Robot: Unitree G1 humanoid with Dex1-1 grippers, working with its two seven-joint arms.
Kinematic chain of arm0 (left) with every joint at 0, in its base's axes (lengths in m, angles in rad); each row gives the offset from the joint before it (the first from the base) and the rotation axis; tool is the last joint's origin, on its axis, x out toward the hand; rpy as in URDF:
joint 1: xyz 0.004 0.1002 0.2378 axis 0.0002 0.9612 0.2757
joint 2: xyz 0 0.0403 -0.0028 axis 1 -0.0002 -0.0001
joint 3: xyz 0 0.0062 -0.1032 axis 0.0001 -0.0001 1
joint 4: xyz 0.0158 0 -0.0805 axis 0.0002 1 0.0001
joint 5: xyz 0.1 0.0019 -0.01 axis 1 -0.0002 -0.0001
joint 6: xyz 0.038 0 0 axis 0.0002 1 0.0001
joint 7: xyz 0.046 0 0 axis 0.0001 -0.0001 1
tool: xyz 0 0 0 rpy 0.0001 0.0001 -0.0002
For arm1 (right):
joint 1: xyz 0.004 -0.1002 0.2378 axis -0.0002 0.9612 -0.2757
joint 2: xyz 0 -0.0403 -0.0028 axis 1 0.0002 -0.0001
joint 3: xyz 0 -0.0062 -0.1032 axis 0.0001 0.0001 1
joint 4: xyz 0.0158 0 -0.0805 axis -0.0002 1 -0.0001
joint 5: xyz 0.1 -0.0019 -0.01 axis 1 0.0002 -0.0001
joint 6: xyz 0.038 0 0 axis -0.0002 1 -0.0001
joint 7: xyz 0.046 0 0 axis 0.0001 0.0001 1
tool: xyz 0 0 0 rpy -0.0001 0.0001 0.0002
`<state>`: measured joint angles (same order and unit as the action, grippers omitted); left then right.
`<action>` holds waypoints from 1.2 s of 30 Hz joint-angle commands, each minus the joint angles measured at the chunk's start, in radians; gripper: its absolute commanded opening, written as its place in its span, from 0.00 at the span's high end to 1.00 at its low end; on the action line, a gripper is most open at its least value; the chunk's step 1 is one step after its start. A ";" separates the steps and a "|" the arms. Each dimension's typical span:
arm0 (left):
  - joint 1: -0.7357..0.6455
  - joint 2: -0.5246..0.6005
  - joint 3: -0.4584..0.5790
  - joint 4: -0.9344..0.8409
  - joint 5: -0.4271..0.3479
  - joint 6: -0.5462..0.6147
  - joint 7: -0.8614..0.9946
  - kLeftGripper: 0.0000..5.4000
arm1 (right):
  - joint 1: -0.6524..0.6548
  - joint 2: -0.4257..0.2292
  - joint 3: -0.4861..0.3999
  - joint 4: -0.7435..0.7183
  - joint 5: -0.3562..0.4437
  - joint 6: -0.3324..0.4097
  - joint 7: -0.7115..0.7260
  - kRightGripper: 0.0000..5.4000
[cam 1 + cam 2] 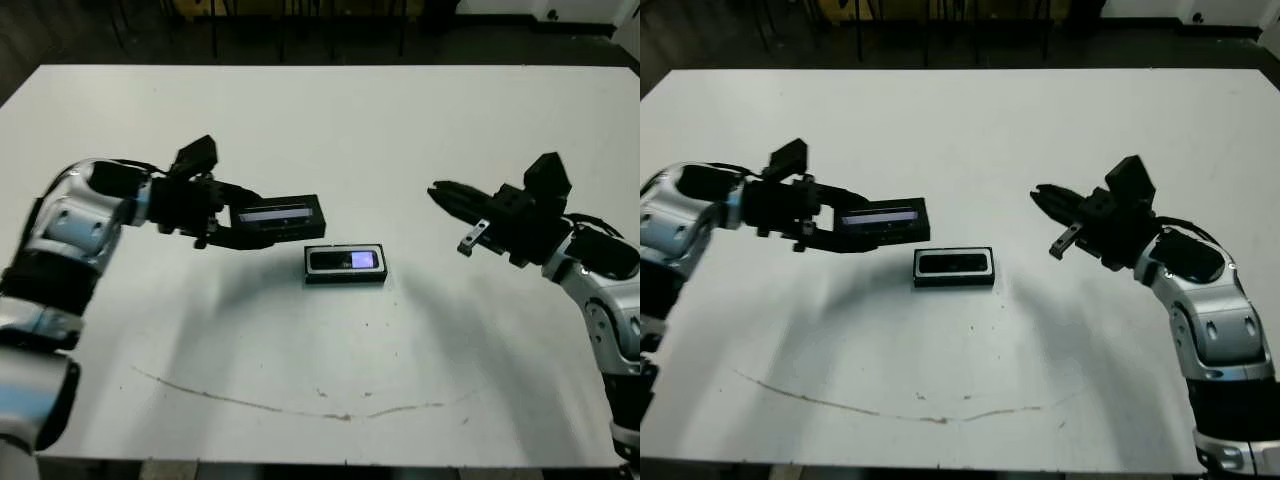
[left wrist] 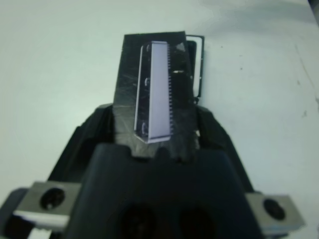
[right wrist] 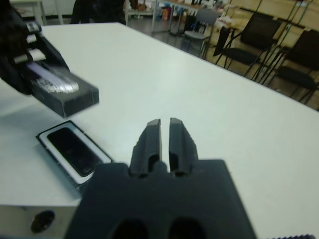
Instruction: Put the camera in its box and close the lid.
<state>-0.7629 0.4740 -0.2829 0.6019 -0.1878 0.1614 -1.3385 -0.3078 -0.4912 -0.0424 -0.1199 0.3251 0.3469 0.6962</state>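
Landmark: the box (image 1: 346, 263), lying flat near the middle of the white desk (image 1: 320, 120).
Camera: the camera (image 1: 345, 261) lies flat inside the box, white lining showing as a thin frame around it; slim, black, with a pale bluish patch on its face.
Lid: the lid (image 1: 278, 214) is off the desk, just beyond and to the left of the box, not touching it; flat, black, glossy top with a bright streak.
Left claw: the left claw (image 1: 240, 222) is pinching the lid by one short end, so most of the lid sticks out toward the box.
Right claw: the right claw (image 3: 165, 142) hangs well to the right of the box, fingers pressed nearly together and holding nothing.
Handling, as a judgement: the lid looks stiff, light and slick; an end grip may let it tilt or slip, so it likely needs squaring over the rim before lowering.
Progress: camera seated; lid not yet on.
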 commanded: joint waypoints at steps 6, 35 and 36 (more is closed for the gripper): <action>-0.028 -0.095 0.007 0.160 0.033 -0.046 -0.037 0.48 | -0.005 0.020 -0.036 0.044 0.025 -0.008 -0.012 1.00; -0.076 -0.177 -0.047 0.313 0.175 -0.039 -0.147 0.48 | 0.010 0.024 -0.018 0.053 0.015 -0.049 0.000 1.00; -0.074 -0.179 -0.046 0.309 0.177 -0.042 -0.143 0.48 | 0.010 0.023 -0.018 0.050 0.015 -0.046 -0.002 1.00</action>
<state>-0.8473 0.3054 -0.3122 0.9000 -0.0333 0.1135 -1.4798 -0.3102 -0.4617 -0.0614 -0.0761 0.3418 0.2915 0.6921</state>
